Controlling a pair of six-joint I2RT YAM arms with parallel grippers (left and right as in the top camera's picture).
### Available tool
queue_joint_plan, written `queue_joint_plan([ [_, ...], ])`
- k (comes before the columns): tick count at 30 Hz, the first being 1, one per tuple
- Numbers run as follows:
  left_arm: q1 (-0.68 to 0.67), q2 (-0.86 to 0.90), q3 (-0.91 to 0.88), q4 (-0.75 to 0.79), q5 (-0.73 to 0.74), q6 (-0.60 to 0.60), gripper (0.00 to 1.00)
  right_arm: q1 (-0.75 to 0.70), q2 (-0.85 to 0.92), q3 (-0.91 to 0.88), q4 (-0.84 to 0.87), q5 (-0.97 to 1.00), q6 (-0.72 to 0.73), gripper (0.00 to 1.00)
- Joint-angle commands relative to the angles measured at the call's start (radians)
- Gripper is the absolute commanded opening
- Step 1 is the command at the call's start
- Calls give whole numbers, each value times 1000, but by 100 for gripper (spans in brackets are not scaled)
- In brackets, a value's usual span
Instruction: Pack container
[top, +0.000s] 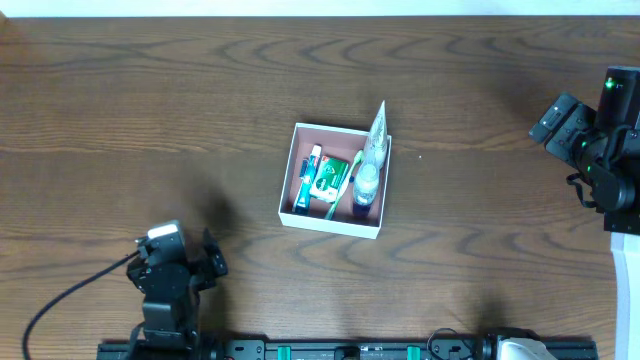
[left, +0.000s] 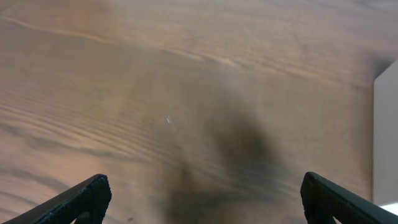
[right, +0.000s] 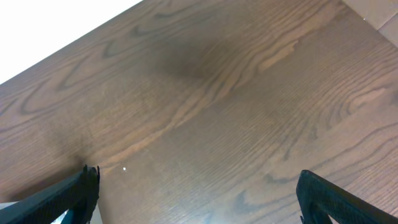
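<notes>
The container (top: 300, 135), a shallow square cardboard box with white walls and a pinkish inside, sits mid-table in the overhead view. In it lie a toothpaste tube (top: 309, 177), a green packet (top: 331, 172), a small clear bottle (top: 367, 184) and a clear plastic sachet (top: 377, 125) that sticks up at its far right corner. My left gripper (top: 207, 262) is open and empty at the front left, far from the box; its wrist view (left: 202, 199) shows only bare wood between the fingers. My right gripper (top: 565, 120) is open and empty at the far right, as its wrist view (right: 196, 193) shows.
The brown wooden table (top: 150, 110) fills the view. A white edge (left: 387, 134) shows at the right of the left wrist view. A black cable (top: 70, 295) runs from the left arm toward the front left corner.
</notes>
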Motion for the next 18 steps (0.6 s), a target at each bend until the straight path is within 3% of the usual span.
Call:
queue_joint_plan([
  [1,5,-40,-39,8,23,-13,98,-7,1,6,0,8,-2,99],
  [18,5,-52,-115,22,23,-13,98,-7,1,6,0,8,-2,99],
])
